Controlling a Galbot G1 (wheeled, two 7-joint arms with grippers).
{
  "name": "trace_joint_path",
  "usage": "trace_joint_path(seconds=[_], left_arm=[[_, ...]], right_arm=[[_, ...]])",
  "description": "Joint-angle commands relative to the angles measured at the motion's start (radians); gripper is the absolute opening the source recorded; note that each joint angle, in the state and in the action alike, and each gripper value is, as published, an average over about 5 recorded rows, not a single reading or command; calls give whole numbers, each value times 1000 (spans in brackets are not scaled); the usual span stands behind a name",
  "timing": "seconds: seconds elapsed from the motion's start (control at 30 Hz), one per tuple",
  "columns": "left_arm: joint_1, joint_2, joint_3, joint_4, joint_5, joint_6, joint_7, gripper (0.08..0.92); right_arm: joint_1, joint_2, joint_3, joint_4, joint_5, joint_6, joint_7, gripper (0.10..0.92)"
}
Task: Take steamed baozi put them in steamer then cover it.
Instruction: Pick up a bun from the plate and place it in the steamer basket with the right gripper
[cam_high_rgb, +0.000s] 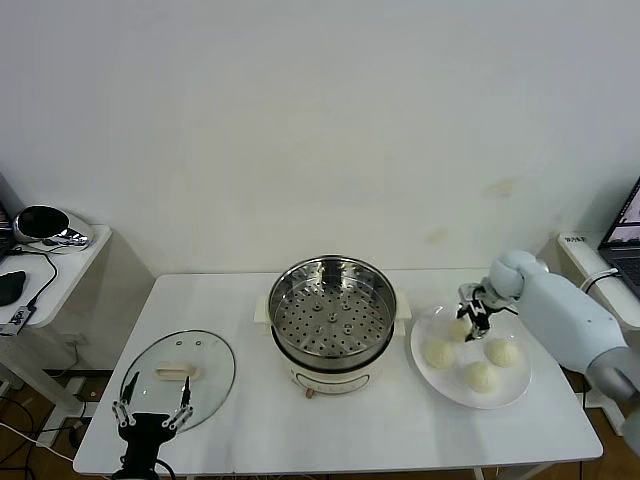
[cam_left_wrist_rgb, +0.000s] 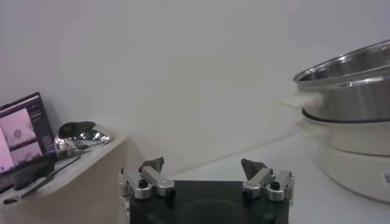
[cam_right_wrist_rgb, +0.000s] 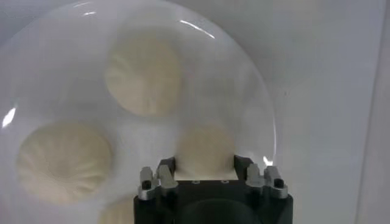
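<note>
The steamer (cam_high_rgb: 332, 320) stands mid-table, uncovered, with its perforated tray bare; its steel wall (cam_left_wrist_rgb: 347, 91) also shows in the left wrist view. The cover (cam_high_rgb: 178, 372) lies flat on the table at the left. Three steamed baozi (cam_high_rgb: 480, 375) rest on a white plate (cam_high_rgb: 425, 372) at the right. My right gripper (cam_high_rgb: 472, 318) is down over the plate's far side, shut on another baozi (cam_right_wrist_rgb: 205, 152) that fills the gap between its fingers (cam_right_wrist_rgb: 242, 164). My left gripper (cam_high_rgb: 152, 415) waits open at the table's front left, just before the cover, with nothing between its fingers (cam_left_wrist_rgb: 251, 165).
A side table (cam_high_rgb: 70, 265) at the far left carries a shiny helmet-like object (cam_high_rgb: 45, 225) and cables. A laptop (cam_high_rgb: 625, 235) sits on a stand at the far right. The white wall runs close behind the table.
</note>
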Motion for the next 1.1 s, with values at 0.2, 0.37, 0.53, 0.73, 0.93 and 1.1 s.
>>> trace_joint_path(seconds=[0.2, 0.37, 0.53, 0.73, 0.93, 1.1], left_arm=[[-8, 9, 0, 4, -7, 2, 2, 823], [-21, 21, 4, 1, -55, 3, 12, 823], [-29, 36, 11, -2, -112, 4, 23, 823], [-33, 39, 9, -5, -121, 2, 24, 823], [-39, 30, 6, -18, -120, 3, 24, 823], [-43, 17, 1, -38, -121, 13, 25, 823]], right_arm=[[229, -191, -163, 301, 253, -44, -35, 587], [477, -242, -325, 404, 428, -26, -46, 586], [664, -153, -459, 407, 522, 42, -46, 586], [733, 3, -569, 396, 618, 71, -10, 593], [728, 227, -634, 322, 668, 157, 50, 595], [687, 373, -674, 211, 605, 294, 54, 602]])
